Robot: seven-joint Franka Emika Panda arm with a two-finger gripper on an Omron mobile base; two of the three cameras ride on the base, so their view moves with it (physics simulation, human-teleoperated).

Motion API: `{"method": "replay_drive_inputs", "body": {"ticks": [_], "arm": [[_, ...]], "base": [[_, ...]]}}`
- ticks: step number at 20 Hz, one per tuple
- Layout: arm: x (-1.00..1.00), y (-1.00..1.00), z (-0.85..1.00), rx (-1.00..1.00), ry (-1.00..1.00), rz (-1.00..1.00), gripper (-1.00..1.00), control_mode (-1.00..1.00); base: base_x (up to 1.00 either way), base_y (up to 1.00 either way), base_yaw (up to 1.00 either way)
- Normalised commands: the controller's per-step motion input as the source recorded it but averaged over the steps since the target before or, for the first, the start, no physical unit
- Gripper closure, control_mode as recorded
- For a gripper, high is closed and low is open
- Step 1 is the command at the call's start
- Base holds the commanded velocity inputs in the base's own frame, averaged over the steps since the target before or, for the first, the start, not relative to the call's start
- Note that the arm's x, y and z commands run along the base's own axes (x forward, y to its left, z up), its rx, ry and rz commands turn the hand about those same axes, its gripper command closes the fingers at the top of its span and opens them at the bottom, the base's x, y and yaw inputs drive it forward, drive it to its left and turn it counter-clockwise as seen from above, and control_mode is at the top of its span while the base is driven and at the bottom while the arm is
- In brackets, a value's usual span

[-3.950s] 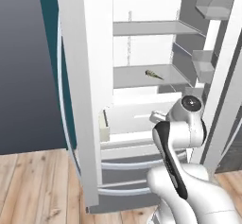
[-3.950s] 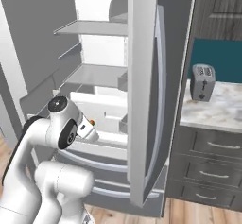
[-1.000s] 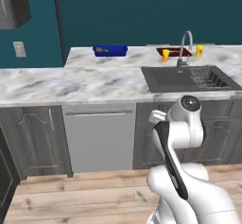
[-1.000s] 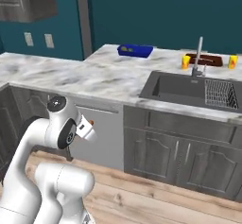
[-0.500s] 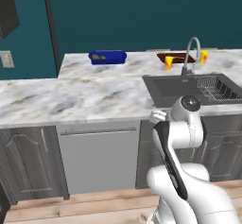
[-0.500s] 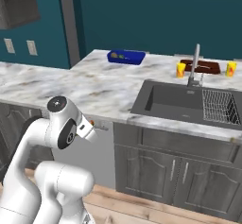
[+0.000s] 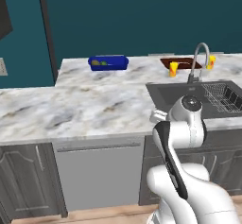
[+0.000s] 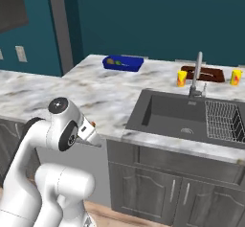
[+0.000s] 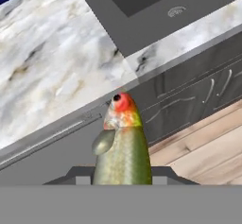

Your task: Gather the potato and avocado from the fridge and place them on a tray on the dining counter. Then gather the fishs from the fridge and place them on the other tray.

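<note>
Now the base stands before the dining counter [image 7: 71, 109], not at the fridge as 4 s ago; the whole scene changed because the cameras went with the base, and vs. 0.5 s ago the counter is a bit nearer and more centred. So the carry leg is nearly done, I judge.

The gripper [image 9: 122, 171] is closed on one fish [image 9: 122, 147]: in hand view the grey-green body with a reddish head rises between the tips, pointing over the counter edge toward the sink [image 9: 156, 10]. The arm is folded close to the body, wrist low, about at the counter's front edge.

The other tray [image 8: 206, 73], dark reddish-brown, lies at the far side of the counter, behind the faucet [image 8: 196, 75], between 2 small yellow cups. It looks to hold nothing yet, but it is small and far, so not sure. The tray [image 7: 108, 63], blue, is further left at the far edge w/ sth. greenish inside, prob. the avocado and potato; I cannot tell them apart.

Next, as I judge: reach far over the sink, keep clear of the faucet, release the fish on the brown tray. Then a 2nd fridge trip for the remaining fish.
</note>
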Motion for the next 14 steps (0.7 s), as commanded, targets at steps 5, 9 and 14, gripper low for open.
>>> {"method": "replay_drive_inputs", "body": {"ticks": [5, 9, 14], "arm": [[0.0, 0.0, 0.0, 0.0, 0.0, 0.0, 1.0, 1.0], [0.0, 0.0, 0.0, 0.0, 0.0, 0.0, 1.0, 1.0], [0.0, 0.0, 0.0, 0.0, 0.0, 0.0, 1.0, 1.0]], "base": [[0.44, -0.12, 0.0], [0.11, -0.53, 0.0], [0.13, -0.64, 0.0]]}}
